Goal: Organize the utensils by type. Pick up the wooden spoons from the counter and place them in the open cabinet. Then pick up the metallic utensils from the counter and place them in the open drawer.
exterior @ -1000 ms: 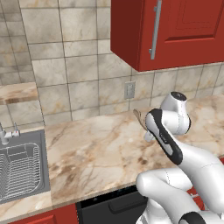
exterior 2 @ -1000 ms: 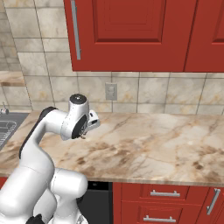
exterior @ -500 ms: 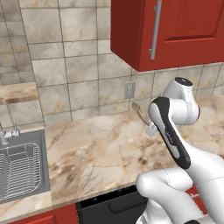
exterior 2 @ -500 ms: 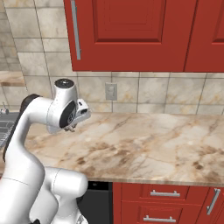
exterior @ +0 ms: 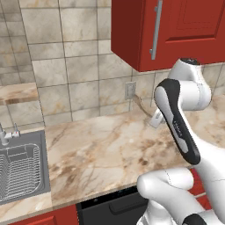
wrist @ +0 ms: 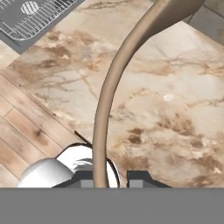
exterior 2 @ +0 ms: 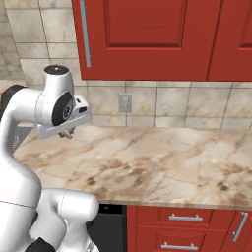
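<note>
1. The end effector (wrist: 111,178) pinches the handle of a pale wooden spoon (wrist: 114,92); in the hand view the handle rises from between the two dark fingertips (wrist: 139,176) and curves up to the bowl at the top edge.
2. The spoon is off the surface (exterior 2: 162,162), held in the air above it.
3. In the left base view the spoon (exterior: 141,104) shows as a thin tan stem slanting up toward the wall outlet (exterior: 130,89), just left of the arm's wrist.
4. In the right base view the end effector (exterior 2: 65,133) hangs under the white hand, over the left end of the surface and near the tiled wall.
5. A red wall cabinet (exterior: 176,30) with a long grey bar handle (exterior: 154,29) hangs above and behind the arm; its doors look closed in both base views.
6. A metal sink (exterior: 19,169) with a wire rack lies at the far left of the surface, and it appears at the top left corner of the hand view (wrist: 35,15).
7. Below the surface in the right base view are red drawers (exterior 2: 184,224) with silver handles, all shut.
</note>
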Controlling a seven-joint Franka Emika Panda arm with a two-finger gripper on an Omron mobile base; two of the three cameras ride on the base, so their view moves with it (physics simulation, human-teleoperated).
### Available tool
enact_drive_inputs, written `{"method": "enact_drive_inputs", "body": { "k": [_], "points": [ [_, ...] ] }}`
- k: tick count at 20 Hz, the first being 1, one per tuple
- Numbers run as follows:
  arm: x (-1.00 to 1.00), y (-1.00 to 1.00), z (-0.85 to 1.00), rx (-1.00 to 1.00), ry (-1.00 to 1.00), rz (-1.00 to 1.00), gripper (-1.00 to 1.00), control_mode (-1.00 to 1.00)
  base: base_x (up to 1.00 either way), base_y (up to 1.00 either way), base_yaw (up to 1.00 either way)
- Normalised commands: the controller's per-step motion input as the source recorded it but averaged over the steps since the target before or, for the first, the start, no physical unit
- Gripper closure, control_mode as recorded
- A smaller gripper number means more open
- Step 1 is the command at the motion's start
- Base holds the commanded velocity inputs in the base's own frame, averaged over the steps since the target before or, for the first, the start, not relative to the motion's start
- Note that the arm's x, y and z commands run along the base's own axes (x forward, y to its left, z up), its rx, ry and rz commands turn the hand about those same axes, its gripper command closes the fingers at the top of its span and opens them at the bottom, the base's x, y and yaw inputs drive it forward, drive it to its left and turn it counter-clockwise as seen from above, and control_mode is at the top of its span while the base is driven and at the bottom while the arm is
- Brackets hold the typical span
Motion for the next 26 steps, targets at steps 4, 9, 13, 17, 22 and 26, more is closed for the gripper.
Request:
{"method": "enact_drive_inputs", "body": {
  "k": [4,9,13,17,22,26],
  "points": [
    [-0.89,0.09,0.00,-0.15,-0.19,0.00,1.00,-1.00,0.00,0.00,0.00],
    [-0.73,0.07,0.17,-0.07,-0.17,0.00,1.00,-1.00,0.00,0.00,0.00],
    [-0.32,0.00,0.52,0.00,-0.02,0.00,1.00,-1.00,0.00,0.00,0.00],
    [-0.21,0.00,0.48,0.01,0.00,0.00,1.00,-1.00,0.00,0.00,0.00],
    [-0.32,-0.01,0.05,0.00,-0.01,0.00,1.00,-1.00,0.00,0.00,0.00],
    [-0.42,-0.07,0.05,0.00,-0.04,0.00,1.00,-1.00,0.00,0.00,0.00]
  ]
}}
